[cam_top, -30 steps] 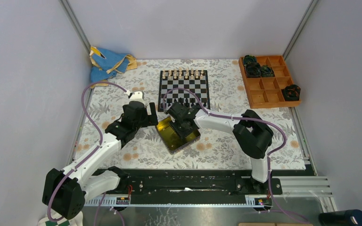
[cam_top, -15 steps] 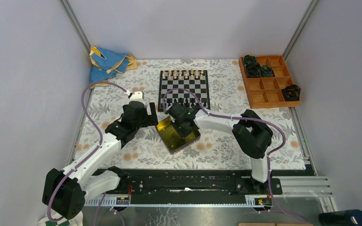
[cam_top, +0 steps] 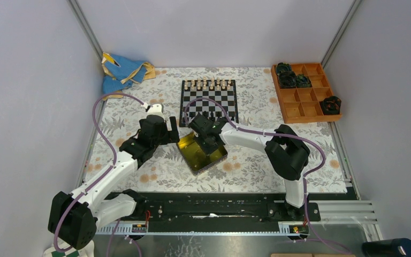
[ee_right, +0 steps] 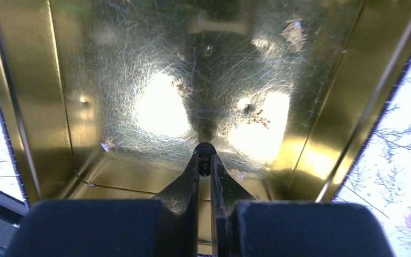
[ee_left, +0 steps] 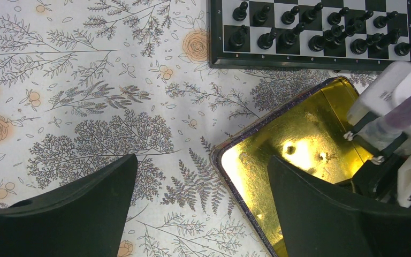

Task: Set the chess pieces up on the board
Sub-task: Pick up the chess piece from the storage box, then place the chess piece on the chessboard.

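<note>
while the right tool [ee_right: 204, 160] stands inside the yellow tin [ee_right: 32, 107], its two fingers are drawn together on a tiny black chess piece [ee_right: 204, 151], pinched at the very tips low over the tin floor. the tin lies mid-tabletop [cam_top: 257, 160], toward the near edge; the board [cam_top: 209, 101] sits just beyond it toward the far edge. the left tool [ee_left: 200, 179] hangs beside the tin's left wall, jaws wide apart with nothing between them. the black ranks [ee_left: 321, 29] on the board's near side look almost full, so this is judged a late pickup. for a clean lift: confirm the pinch is firm, rise straight up until clear of the tin rim, then carry the piece to a vacant square. lower it upright without brushing the neighbouring pieces, which stand close together. the tip grip is slight; a sideways jerk could let the piece slip.
</note>
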Tool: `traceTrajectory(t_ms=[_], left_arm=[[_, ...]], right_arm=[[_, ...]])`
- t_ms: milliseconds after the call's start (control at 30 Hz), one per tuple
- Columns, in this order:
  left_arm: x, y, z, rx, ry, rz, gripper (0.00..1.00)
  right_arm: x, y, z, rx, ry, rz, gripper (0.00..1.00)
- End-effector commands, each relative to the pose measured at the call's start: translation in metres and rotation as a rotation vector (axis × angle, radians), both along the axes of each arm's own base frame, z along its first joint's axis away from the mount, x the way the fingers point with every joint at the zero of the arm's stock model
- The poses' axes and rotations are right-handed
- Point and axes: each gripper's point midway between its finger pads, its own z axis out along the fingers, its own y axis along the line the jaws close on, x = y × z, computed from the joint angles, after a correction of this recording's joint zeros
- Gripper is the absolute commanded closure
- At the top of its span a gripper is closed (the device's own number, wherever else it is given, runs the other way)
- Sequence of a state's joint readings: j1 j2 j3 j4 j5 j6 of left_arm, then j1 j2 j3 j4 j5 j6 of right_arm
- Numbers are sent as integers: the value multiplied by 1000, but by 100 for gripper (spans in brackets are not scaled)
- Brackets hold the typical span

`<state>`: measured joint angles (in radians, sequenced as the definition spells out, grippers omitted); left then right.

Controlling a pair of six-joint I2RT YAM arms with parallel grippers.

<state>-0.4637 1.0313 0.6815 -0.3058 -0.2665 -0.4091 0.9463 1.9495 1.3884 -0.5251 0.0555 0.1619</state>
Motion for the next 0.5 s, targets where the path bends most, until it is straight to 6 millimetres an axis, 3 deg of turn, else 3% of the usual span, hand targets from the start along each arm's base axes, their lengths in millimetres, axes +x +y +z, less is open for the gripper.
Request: traceTrajectory(t_ms=[0,200,467], left_arm=[[7,-2,7,-23,-40,9,1],[7,-1,8,-23,-42,10,1],[7,-2,8,-25,-41,7,1]], right_arm=[[20,7,58,54,-104,-29,99],[50,-5,92,54,-170,-111,100],[115,-53,100,21,-190,-286,100]])
